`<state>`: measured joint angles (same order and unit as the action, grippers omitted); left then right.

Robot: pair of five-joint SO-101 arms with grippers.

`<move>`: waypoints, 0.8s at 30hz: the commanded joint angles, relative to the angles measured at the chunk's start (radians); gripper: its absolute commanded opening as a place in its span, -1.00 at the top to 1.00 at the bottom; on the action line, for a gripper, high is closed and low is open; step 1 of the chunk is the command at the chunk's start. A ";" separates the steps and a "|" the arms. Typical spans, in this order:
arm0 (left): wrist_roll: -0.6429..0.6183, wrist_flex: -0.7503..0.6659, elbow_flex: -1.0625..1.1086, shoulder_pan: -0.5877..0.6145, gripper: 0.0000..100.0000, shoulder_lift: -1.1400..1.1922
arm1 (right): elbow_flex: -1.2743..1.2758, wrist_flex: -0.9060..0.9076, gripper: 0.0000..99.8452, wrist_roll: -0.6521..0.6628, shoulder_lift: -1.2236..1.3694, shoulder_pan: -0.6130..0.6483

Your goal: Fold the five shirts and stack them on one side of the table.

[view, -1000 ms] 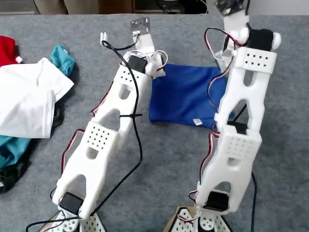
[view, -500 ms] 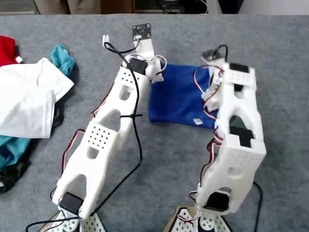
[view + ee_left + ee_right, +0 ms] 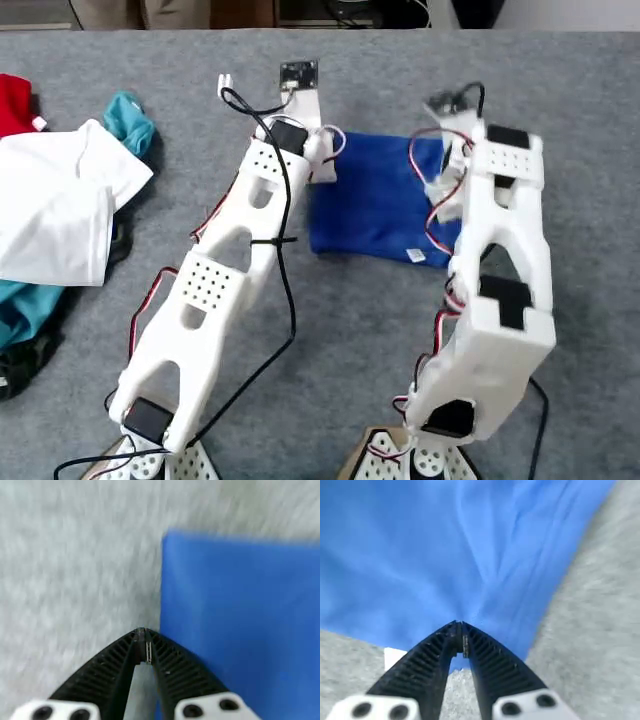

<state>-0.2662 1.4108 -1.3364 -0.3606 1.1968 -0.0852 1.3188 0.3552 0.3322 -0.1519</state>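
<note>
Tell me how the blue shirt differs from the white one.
The blue shirt is folded into a tidy rectangle; the white shirt lies loose and rumpled. The blue one lies alone mid-table; the white one sits atop a heap of other clothes at the table's edge. Both are shirts on the grey table.

Red shirt (image 3: pixel 12 100) half off-frame

Left arm (image 3: pixel 240 250): we stretch it long and low, forward from its base, wrist tipped down.
Left gripper (image 3: pixel 144 647): our fingers (image 3: pixel 100 676) meet at the tips.
Right arm (image 3: pixel 495 270): we hold it folded higher, elbow raised, forearm pitching forward and down.
Right gripper (image 3: pixel 461 640): we keep both halves pressed together, tips touching.
</note>
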 commanded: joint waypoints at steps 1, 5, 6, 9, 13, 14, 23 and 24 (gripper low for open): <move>0.026 0.166 -0.100 0.003 0.96 -0.104 | -0.091 0.044 0.83 -0.054 -0.133 0.010; 0.037 0.235 -0.158 0.040 0.96 -0.113 | -0.094 0.092 0.72 -0.172 -0.159 0.005; 0.060 0.238 -0.187 0.046 0.96 -0.113 | -0.093 0.118 0.72 -0.224 -0.159 0.004; 0.137 0.273 -0.299 0.057 0.96 -0.113 | -0.074 0.175 0.72 -0.328 -0.162 0.004; 0.172 0.338 -0.336 0.080 0.96 -0.127 | -0.056 0.278 0.73 -0.365 -0.208 0.005; 0.184 0.344 -0.327 0.086 0.96 -0.143 | -0.058 0.325 0.73 -0.367 -0.225 0.004; 0.272 0.348 -0.218 0.129 0.96 -0.226 | 0.104 0.466 0.73 -0.364 -0.326 -0.073; 0.275 0.348 -0.210 0.137 0.96 -0.228 | 0.151 0.465 0.73 -0.365 -0.340 -0.088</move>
<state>-0.0084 1.7484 -1.5604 -0.2486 1.0464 -0.0253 1.7637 0.0008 0.0652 -0.1887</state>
